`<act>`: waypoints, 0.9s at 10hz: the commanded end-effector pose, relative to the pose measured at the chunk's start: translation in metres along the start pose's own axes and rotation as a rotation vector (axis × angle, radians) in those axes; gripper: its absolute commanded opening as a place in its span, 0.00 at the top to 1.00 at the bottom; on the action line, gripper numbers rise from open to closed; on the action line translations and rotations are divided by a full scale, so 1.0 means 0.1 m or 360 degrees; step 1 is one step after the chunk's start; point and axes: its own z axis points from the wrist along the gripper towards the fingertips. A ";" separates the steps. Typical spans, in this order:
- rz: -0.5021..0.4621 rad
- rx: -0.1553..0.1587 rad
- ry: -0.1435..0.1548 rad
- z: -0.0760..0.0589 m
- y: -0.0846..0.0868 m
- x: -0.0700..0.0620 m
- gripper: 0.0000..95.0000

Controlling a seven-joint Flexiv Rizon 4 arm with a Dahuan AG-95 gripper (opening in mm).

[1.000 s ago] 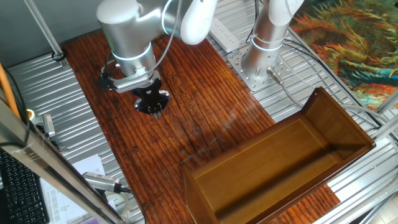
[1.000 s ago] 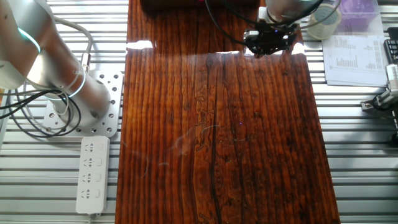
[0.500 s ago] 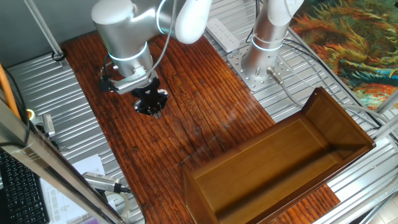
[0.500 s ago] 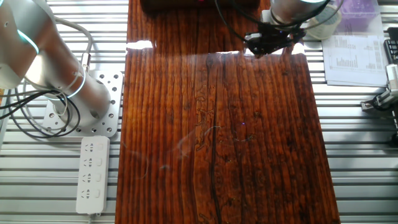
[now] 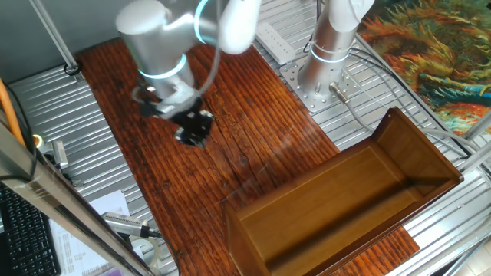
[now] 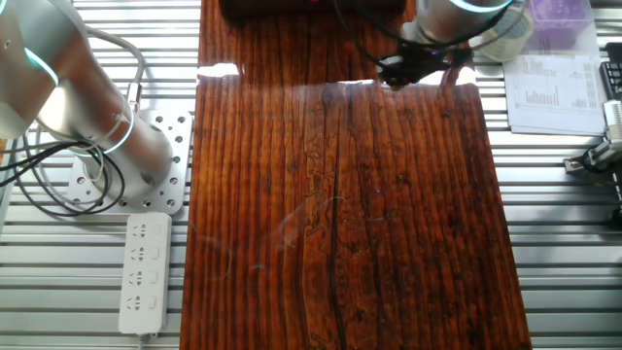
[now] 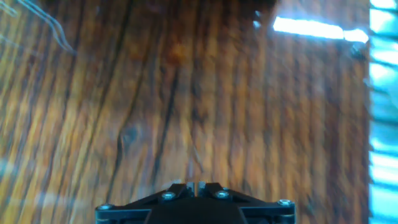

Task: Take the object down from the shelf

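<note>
1. Object: we cannot find the small pink item in any current view; the shelf (image 5: 345,207) shows a bare inner panel.
2. Compared with half a second ago, our claw (image 5: 195,130) has shifted toward the shelf and is motion-blurred above the desk (image 6: 340,214).
3. The hand view shows our claw's fingers (image 7: 186,187) pressed together with nothing visible between them.
4. We judge the arm is travelling toward the shelf, grasp not yet begun.
</note>
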 end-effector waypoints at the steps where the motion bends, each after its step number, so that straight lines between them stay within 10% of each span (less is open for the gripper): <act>1: -0.0050 -0.0004 -0.0005 0.07 -0.05 -0.27 0.60; 4: -0.0040 0.0022 -0.0068 0.24 0.01 -0.58 0.60; 5: -0.0042 0.0024 -0.0094 0.28 0.00 -0.67 0.40; 7: -0.0004 0.0045 -0.0139 0.29 0.00 -0.67 0.40; 9: 0.0030 0.0096 -0.0043 0.29 0.00 -0.67 0.40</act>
